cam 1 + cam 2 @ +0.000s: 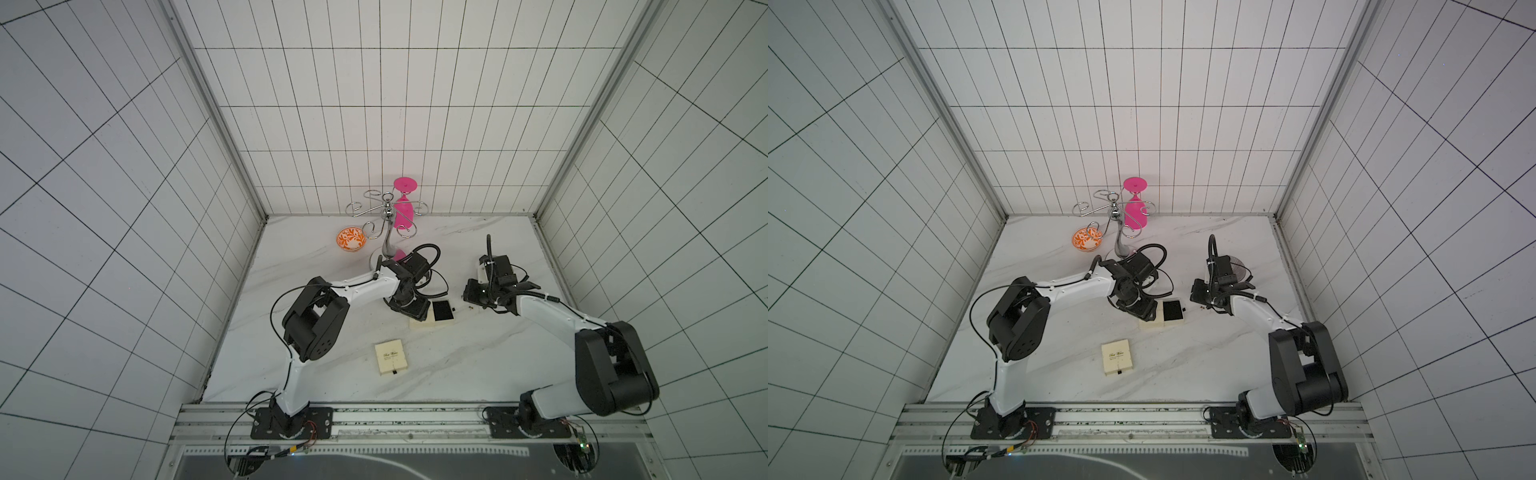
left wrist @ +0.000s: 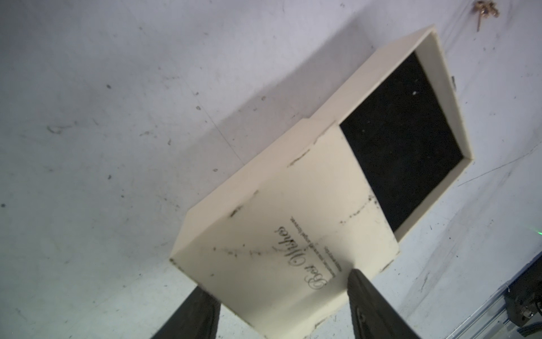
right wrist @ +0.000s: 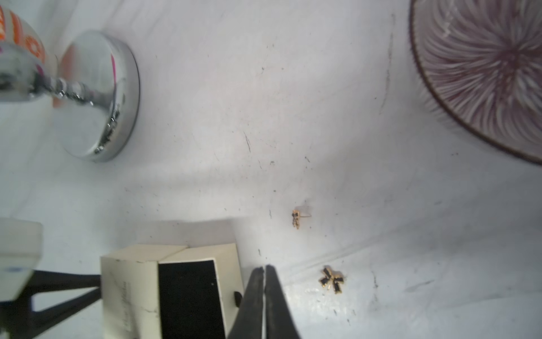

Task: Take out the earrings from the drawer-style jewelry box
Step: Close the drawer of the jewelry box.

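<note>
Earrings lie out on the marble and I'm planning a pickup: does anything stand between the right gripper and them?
Nothing visible does. Only bare marble separates the shut right gripper from the nearer earring and the farther earring; the open drawer box sits on its other side.

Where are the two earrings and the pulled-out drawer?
Side-lying earring [image 3: 296,219], right wrist view, gold head.
Star-shaped earring [image 3: 332,280], right wrist view, its centre.
Pulled-out drawer [image 2: 404,145], left wrist view, black lining.

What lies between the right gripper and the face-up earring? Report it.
Only bare tabletop separates the right gripper from the face-up earring, per the right wrist view.
</note>
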You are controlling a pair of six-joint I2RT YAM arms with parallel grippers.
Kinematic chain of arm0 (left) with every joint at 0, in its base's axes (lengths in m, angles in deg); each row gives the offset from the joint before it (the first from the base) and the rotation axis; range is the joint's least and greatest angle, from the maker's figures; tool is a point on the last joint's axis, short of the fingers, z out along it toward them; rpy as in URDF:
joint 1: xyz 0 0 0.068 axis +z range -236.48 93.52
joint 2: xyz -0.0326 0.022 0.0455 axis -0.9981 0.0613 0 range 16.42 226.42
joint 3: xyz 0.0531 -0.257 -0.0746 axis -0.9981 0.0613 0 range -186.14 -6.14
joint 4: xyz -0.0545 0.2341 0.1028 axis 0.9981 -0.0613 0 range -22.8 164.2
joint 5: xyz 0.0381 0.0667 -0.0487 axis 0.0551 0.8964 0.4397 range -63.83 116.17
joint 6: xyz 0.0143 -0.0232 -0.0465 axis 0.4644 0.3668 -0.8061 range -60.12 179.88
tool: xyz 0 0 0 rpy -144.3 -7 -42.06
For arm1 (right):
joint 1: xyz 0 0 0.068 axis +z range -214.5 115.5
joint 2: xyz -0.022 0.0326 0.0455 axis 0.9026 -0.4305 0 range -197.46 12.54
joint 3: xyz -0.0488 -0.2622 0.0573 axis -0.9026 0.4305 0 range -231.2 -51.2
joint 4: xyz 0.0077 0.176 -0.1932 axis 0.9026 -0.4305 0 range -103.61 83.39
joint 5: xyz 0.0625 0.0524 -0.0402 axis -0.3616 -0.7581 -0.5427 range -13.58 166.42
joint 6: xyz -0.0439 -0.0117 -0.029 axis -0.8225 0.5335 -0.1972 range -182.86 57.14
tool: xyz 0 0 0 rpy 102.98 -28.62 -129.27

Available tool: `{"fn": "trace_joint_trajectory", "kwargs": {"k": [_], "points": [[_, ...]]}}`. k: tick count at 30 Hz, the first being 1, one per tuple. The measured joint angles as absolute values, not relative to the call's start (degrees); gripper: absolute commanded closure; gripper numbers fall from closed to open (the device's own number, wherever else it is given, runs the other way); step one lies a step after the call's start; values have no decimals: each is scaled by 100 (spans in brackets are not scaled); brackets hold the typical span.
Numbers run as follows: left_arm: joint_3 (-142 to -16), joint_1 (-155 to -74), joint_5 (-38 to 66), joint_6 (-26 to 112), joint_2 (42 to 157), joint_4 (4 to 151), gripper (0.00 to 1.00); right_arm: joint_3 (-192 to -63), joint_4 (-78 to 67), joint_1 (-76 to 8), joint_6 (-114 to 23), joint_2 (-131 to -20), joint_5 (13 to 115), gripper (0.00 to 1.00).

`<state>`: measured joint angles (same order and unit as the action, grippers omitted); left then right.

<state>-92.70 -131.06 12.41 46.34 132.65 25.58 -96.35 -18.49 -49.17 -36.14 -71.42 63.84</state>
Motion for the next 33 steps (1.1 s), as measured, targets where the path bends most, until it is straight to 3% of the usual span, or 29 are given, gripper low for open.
{"fn": "trace_joint_trajectory", "kwargs": {"k": [33], "points": [[-9791, -13106, 937, 4623, 13634, 2398, 33, -9372, -1191, -4149, -4136, -8159, 4697, 100]]}}
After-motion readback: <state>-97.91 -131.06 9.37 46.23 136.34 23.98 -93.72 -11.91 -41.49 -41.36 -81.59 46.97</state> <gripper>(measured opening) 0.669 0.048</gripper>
